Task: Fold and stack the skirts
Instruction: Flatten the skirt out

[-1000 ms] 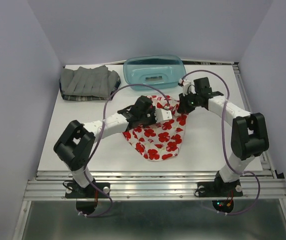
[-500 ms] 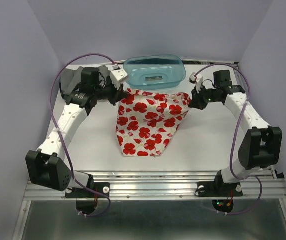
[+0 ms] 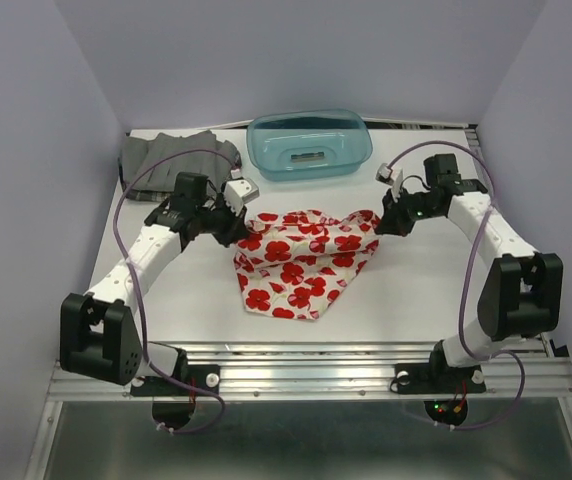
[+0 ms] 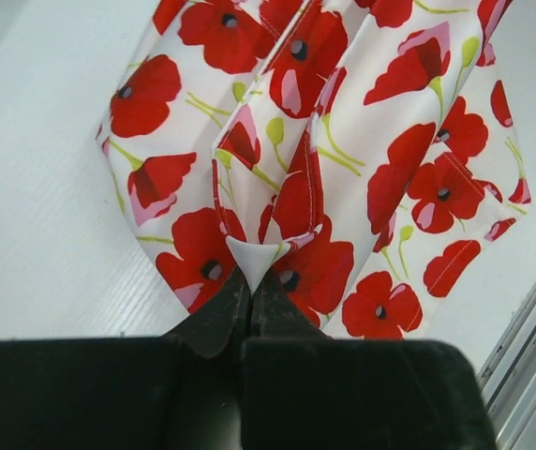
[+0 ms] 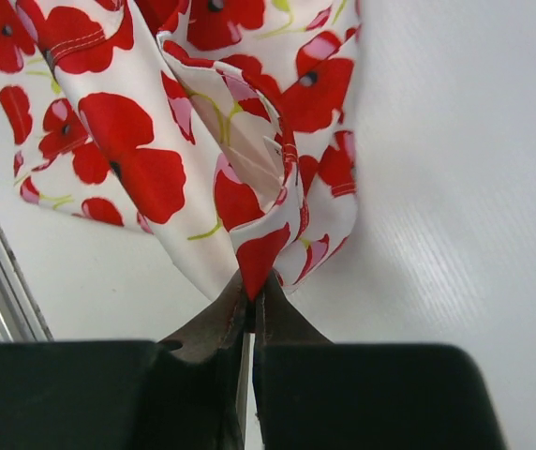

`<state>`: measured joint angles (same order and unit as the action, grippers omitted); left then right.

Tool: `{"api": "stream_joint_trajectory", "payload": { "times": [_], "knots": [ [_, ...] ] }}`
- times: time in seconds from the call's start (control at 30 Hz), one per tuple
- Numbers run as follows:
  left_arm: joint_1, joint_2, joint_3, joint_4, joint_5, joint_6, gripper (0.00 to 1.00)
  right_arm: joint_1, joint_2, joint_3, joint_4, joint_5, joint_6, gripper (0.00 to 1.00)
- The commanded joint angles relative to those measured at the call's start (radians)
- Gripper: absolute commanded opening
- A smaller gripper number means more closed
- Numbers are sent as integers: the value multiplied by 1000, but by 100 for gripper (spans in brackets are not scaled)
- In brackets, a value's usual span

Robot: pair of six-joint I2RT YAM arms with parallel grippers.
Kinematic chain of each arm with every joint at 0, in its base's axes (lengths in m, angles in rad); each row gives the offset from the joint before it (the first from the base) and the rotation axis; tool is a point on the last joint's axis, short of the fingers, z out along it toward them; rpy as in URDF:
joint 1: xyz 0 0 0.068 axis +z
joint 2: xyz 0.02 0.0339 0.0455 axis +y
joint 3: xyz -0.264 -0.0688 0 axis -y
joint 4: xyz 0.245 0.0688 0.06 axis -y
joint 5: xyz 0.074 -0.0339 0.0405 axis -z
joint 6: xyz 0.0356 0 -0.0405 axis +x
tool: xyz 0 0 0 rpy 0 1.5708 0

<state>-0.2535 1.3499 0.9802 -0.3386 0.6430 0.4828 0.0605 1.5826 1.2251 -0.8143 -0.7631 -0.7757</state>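
The white skirt with red poppy print (image 3: 301,255) lies in the middle of the table, its far edge stretched between both grippers. My left gripper (image 3: 241,222) is shut on its far left corner (image 4: 249,258). My right gripper (image 3: 381,222) is shut on its far right corner (image 5: 254,272). The cloth hangs forward in folds toward the near edge. A grey pleated skirt (image 3: 171,160) lies folded at the far left on top of a plaid skirt (image 3: 161,193), of which only an edge shows.
A teal plastic basket (image 3: 309,145) stands at the far middle of the table, just behind the held skirt. The table's metal rail (image 3: 316,350) runs along the near edge. Grey walls close in both sides.
Both grippers have come down and toward the near side from half a second ago. The poppy skirt, spread wide then, now lies lower and more bunched. A second ago both grippers were close together above it.
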Motion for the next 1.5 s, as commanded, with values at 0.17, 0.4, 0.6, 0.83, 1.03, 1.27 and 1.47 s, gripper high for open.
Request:
{"api": "stream_joint_trajectory", "payload": {
  "times": [0.17,0.4,0.6,0.83,1.03,1.27,1.47],
  "knots": [
    [32,268,620,61,-201,28,0,-18,178,452,320,200,338,1],
    [54,469,1179,-22,-183,45,0,-27,297,919,323,240,403,1],
    [57,195,754,16,22,177,0,-36,28,485,368,79,169,1],
    [-68,-254,-28,-69,53,633,72,-36,-480,-299,319,111,-396,100],
    [-204,-714,-350,-97,-28,571,99,-36,-814,-565,307,171,-401,100],
    [-219,-556,-243,-82,-135,373,90,-36,-759,-452,280,159,-269,100],
    [-237,-188,-76,-77,-222,197,68,-13,-273,-152,103,105,-100,75]
  ]
}}
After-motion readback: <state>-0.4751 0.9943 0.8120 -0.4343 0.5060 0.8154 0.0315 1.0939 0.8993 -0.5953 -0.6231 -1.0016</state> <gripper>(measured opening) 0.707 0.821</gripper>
